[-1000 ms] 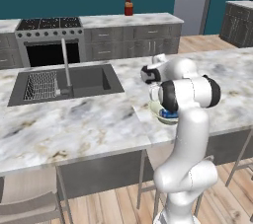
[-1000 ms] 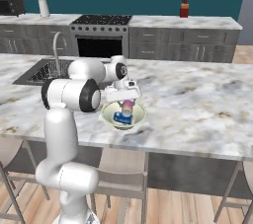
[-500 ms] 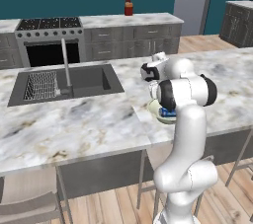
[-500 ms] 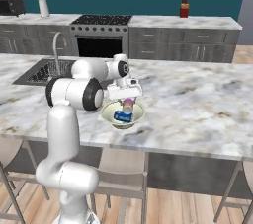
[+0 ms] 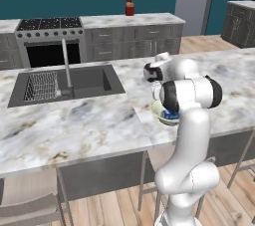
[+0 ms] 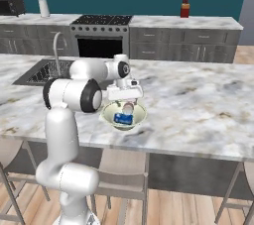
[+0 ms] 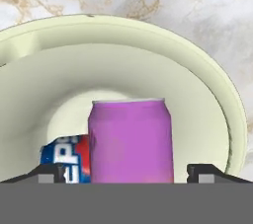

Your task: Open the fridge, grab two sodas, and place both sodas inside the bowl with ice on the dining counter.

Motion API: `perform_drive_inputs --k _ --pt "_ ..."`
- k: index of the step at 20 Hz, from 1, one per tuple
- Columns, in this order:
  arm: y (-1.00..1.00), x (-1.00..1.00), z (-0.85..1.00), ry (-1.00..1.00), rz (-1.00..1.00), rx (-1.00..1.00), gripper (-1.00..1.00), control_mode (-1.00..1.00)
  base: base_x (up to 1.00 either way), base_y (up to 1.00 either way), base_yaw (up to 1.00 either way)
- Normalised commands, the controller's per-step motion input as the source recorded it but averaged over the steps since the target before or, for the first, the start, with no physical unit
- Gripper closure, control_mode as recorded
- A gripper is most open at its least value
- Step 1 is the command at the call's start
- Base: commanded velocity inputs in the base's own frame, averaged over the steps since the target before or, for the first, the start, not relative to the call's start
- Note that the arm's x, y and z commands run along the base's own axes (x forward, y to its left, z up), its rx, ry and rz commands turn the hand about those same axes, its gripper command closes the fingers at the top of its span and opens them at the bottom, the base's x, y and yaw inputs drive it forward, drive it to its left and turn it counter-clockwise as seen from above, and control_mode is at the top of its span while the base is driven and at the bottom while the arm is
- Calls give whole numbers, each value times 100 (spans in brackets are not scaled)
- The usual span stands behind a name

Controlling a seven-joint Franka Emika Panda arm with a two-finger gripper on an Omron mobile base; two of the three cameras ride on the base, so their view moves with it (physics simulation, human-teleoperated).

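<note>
The pale bowl (image 6: 107,115) sits on the dining counter (image 6: 198,105) near its front edge, partly behind my arm in the left base view (image 5: 157,109). A blue soda (image 6: 121,118) lies on its side inside the bowl. A purple soda (image 7: 131,139) lies tilted in the bowl beside the blue soda (image 7: 66,161). My gripper (image 6: 128,103) hangs just above the bowl, open. Its fingertips (image 7: 49,171) stand clear of the purple soda on both sides. The fridge is out of view and the ice is hidden.
A dark sink (image 5: 64,83) with a tall faucet (image 5: 64,65) is set in the counter to the left of the bowl. Behind stand a stove (image 5: 50,23) and a red bottle (image 5: 129,7). Stools (image 6: 124,179) stand under the counter's front edge.
The jaws have spread wide and let go of the purple soda, which now lies tilted in the bowl. The arm has barely moved.
</note>
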Motion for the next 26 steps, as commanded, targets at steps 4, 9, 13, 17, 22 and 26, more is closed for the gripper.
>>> perform_drive_inputs --k 4,9,13,17,22,26 --pt "0 -38 32 -8 0 0 -100 -100 0 0 0" --pt "0 -37 46 -10 0 0 -100 -100 0 0 0" --pt "0 -52 44 -13 0 0 -100 -100 0 0 0" --pt "0 -60 40 -13 0 0 -100 -100 0 0 0" --pt "7 -64 22 -10 0 0 -100 -100 0 0 0" --pt "16 -60 14 -9 0 1 -100 -100 0 0 0"
